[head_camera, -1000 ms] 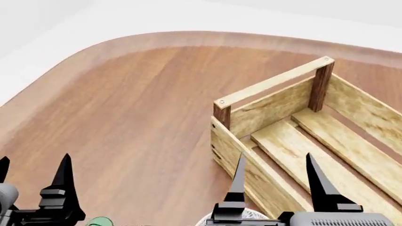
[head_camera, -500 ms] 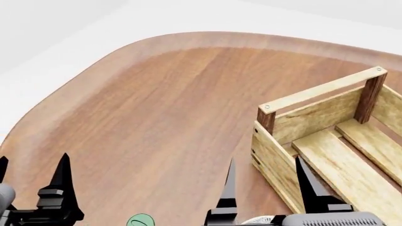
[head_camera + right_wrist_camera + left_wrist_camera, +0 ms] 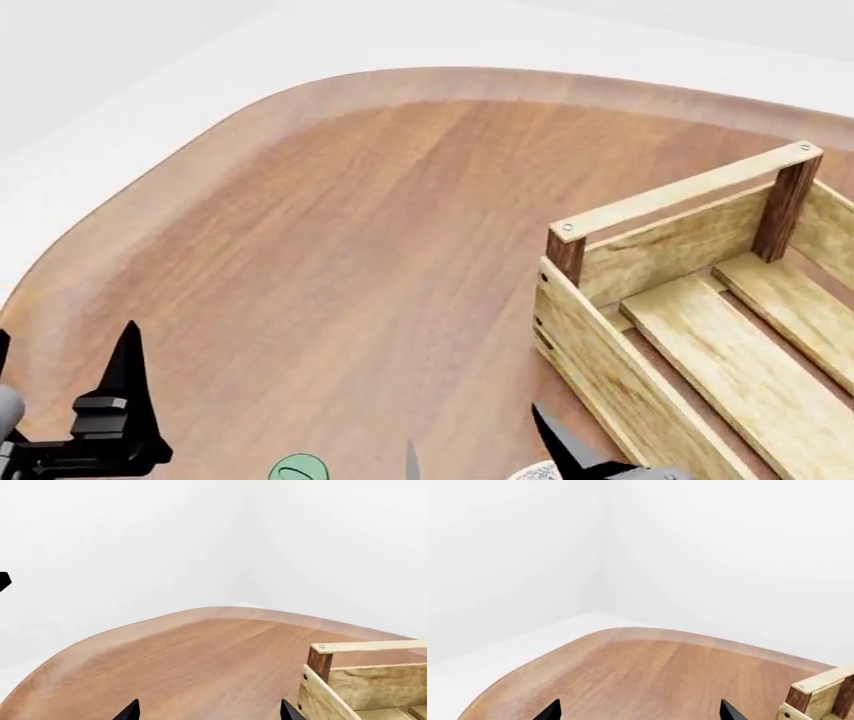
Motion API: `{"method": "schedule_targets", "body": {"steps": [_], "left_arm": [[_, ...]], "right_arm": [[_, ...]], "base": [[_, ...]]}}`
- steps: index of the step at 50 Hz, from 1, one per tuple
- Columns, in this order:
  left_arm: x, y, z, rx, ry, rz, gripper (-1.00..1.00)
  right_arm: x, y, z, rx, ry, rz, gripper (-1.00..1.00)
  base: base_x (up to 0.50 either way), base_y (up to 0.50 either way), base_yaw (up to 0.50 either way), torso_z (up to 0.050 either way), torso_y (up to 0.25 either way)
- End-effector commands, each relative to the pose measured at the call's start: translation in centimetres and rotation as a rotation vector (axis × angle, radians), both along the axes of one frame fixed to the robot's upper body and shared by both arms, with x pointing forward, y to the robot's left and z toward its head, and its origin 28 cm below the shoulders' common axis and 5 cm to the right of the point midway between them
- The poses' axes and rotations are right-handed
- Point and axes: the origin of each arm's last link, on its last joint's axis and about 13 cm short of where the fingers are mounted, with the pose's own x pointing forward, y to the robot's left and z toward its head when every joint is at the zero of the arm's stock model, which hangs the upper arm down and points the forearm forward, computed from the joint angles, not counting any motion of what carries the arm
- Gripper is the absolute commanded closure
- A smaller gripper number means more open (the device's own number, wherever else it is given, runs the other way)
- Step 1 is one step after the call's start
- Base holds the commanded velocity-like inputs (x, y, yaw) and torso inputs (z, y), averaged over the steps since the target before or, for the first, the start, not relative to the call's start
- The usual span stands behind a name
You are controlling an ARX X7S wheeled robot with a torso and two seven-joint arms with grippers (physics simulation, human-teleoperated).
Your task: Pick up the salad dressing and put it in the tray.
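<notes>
Only the round green cap of the salad dressing [image 3: 298,468] shows, at the bottom edge of the head view between my two grippers; its body is out of view. The tray [image 3: 694,300], a light slatted crate with dark corner posts, stands at the right; it also shows in the left wrist view [image 3: 820,695] and the right wrist view [image 3: 360,680]. My left gripper [image 3: 60,365] is open and empty, left of the cap. My right gripper [image 3: 481,440] is open and empty, low at the bottom edge, right of the cap and by the tray's near corner.
The brown wooden table [image 3: 334,220] has a curved far edge with white floor and walls beyond. A sliver of a white-grey patterned bowl [image 3: 537,471] peeks under my right gripper at the bottom edge.
The head view swung left, so the tray shifted right and the green cap came further into view. In the last half second my right gripper dropped lower and shifted left in the picture.
</notes>
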Motion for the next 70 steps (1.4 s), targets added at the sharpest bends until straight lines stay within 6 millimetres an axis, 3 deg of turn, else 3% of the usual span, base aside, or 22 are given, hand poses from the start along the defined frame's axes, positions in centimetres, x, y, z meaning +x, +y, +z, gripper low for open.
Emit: {"method": "schedule_targets", "body": {"steps": [1, 14, 29, 48, 70], "left_arm": [[0.1, 0.1, 0.1, 0.001, -0.001, 0.005, -1.0], [0.1, 0.1, 0.1, 0.001, -0.003, 0.008, -1.0], [-0.1, 0.2, 0.0, -0.002, -0.004, 0.008, -1.0], [0.0, 0.4, 0.2, -0.005, -0.015, 0.025, -1.0], [-0.1, 0.4, 0.2, -0.001, -0.02, 0.023, -1.0]], "right_arm": [[-1.0, 0.2, -0.7, -0.042, 0.076, 0.158, -1.0], [-0.6, 0.9, -1.1, -0.068, 0.094, 0.274, -1.0], [0.4, 1.6, -2.1, -0.101, 0.076, 0.258, -1.0], [1.9, 3.1, -3.4, -0.123, 0.191, 0.413, -1.0], [4.4, 3.5, -5.0, -0.182, 0.245, 0.383, -1.0]], "base": [[0.0, 0.0, 0.0, 0.0, 0.0], [0.0, 0.0, 0.0, 0.0, 0.0], [0.0, 0.0, 0.0, 0.0, 0.0], [0.0, 0.0, 0.0, 0.0, 0.0], [0.0, 0.0, 0.0, 0.0, 0.0]]}}
